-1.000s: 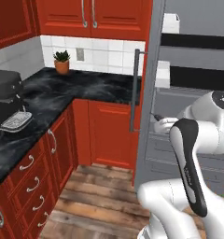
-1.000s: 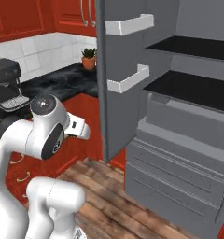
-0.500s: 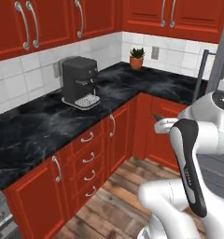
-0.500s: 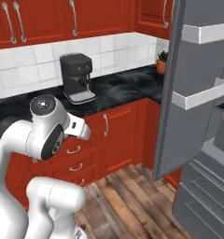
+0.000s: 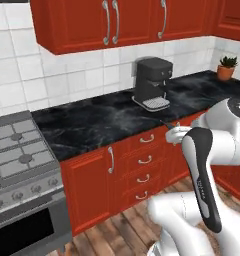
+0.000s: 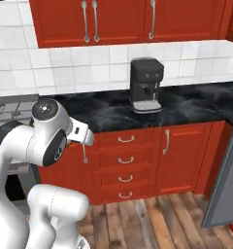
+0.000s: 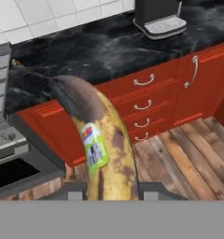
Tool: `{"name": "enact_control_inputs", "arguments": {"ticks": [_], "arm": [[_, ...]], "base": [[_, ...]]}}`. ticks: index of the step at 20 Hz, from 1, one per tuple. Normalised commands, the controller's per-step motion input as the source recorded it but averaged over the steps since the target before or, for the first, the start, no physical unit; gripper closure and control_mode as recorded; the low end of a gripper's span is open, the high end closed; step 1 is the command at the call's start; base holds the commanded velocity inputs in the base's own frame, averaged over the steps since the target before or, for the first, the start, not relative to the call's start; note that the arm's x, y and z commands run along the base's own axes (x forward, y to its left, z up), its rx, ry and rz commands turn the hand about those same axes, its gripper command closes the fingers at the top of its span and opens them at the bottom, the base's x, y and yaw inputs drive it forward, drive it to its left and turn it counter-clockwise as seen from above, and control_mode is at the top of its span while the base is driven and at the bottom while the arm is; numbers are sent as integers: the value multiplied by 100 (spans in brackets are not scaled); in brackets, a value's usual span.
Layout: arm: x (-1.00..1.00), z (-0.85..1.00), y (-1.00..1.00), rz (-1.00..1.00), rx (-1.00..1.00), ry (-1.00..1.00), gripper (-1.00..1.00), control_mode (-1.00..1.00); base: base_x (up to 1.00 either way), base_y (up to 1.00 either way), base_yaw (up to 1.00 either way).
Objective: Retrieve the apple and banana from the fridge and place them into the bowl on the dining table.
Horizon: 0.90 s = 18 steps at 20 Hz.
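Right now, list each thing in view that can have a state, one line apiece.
Curved yellow banana with brown marks: held between the gripper's fingertips, off any surface.
Gripper: shut on the banana.
Grey fridge door: open.
Red drawers under the black counter: closed.
Red upper cabinets: closed.

Arm: folded close above the base, elbow raised, forearm angled down.
Wrist: pointed forward and downward.
Gripper (image 7: 112, 191): jaws part-closed, clamped on the banana (image 7: 102, 149).
Fingertips (image 7: 73, 190): one on each side of the fruit.
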Motion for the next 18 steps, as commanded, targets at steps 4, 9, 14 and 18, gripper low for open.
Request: {"name": "enact_control_inputs", "arguments": {"ticks": [4, 9, 14, 18], "arm": [[0, 0, 0, 0, 0, 0, 100, 100], [0, 0, 0, 0, 0, 0, 100, 100], [0, 0, 0, 0, 0, 0, 100, 100], [0, 0, 0, 0, 0, 0, 100, 100]], "base": [[-18, 0, 64], [-28, 4, 64], [-32, 14, 67], [-24, 19, 71]]}}
